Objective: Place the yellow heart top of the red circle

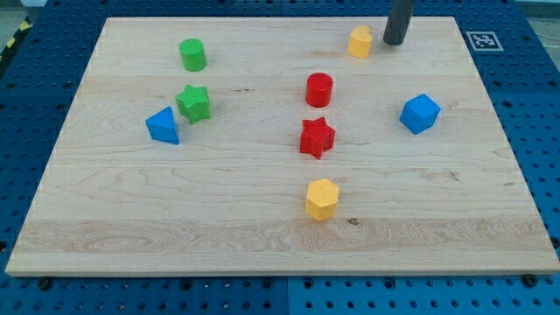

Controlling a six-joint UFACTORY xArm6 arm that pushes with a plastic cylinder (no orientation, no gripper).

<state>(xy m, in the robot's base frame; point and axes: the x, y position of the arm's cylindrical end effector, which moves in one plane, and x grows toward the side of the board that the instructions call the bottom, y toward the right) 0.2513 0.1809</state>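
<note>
The yellow heart (pixel 360 41) sits near the view's top, right of centre. The red circle (pixel 319 89) stands below it and a little to the left, apart from it. My tip (pixel 394 41) rests on the board just to the right of the yellow heart, with a small gap between them. The rod rises out of the view's top edge.
A red star (pixel 317 137) lies just below the red circle. A yellow hexagon (pixel 322 199) is lower down. A blue cube (pixel 420 114) is at the right. A green circle (pixel 192 55), green star (pixel 194 102) and blue triangle (pixel 163 126) are at the left.
</note>
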